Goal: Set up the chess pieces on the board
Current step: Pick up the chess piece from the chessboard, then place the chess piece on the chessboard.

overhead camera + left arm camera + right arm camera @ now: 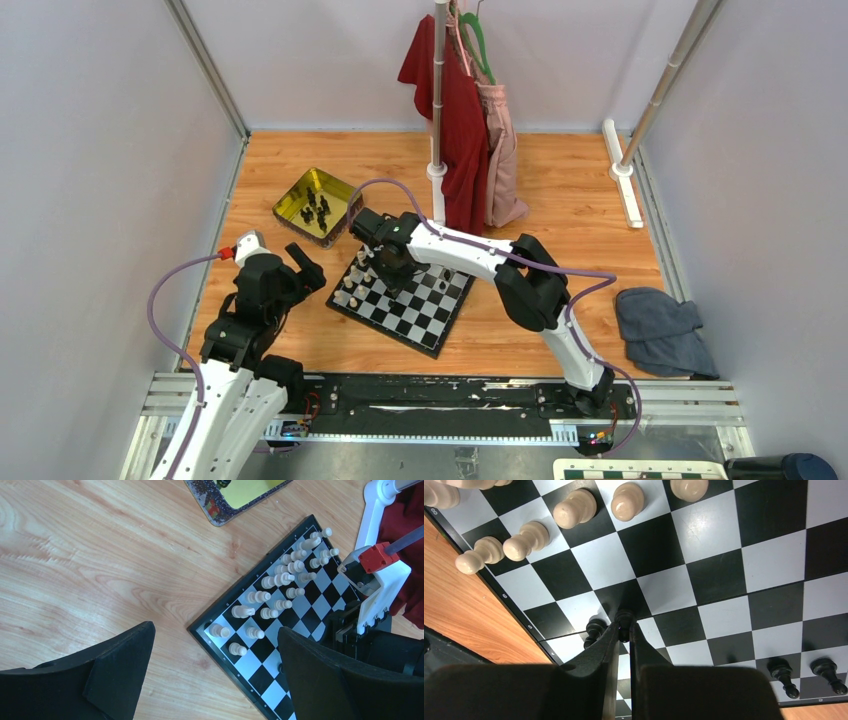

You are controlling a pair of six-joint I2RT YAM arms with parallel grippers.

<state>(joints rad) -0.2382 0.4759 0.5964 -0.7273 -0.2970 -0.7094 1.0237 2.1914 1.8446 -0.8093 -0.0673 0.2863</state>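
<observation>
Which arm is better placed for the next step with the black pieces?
Right. The right gripper is low over the black-and-white chequered chessboard, its fingers closed around a tiny black chess piece. The left gripper hangs wide open at the board's corner, holding nothing.

**Top external view:** The right gripper (385,268) and its wrist cover the far-left squares of the board (420,310), and its fingertips cannot be seen here. The black chess pieces (316,208) in the tin tray (296,192) are too small to identify by type.

**Left wrist view:** The top edge crops the tin tray. The bottom edge crops the fingers (115,675) of the left gripper (215,627), and one finger hides part of the board.

**Right wrist view:** The black piece (624,620) pinched between the right gripper's fingers (599,660) shows only its lower part, so its type cannot be told. A second black piece (595,629) on its left is partly hidden. The top edge crops several cream-white pieces (688,487).
</observation>
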